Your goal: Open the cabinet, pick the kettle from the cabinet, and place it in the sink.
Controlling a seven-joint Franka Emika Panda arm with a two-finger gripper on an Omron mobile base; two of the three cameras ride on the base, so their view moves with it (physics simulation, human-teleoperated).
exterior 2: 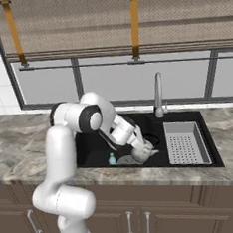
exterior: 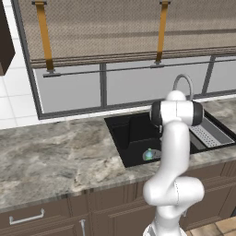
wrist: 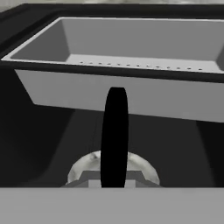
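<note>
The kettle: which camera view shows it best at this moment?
The right base view: the kettle shows whole, low in the sink, with the gripper shut on its handle. The hand view gives just its black handle and pale top. In the left base view the arm hides it.

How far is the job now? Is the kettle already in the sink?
Nearly finished. The kettle is out of the cabinet and down inside the black sink, beside the grey strainer tray. The end effector is shut on the kettle's black handle. Whether the kettle rests on the bottom is unclear. Left: let go and lift away.
</note>
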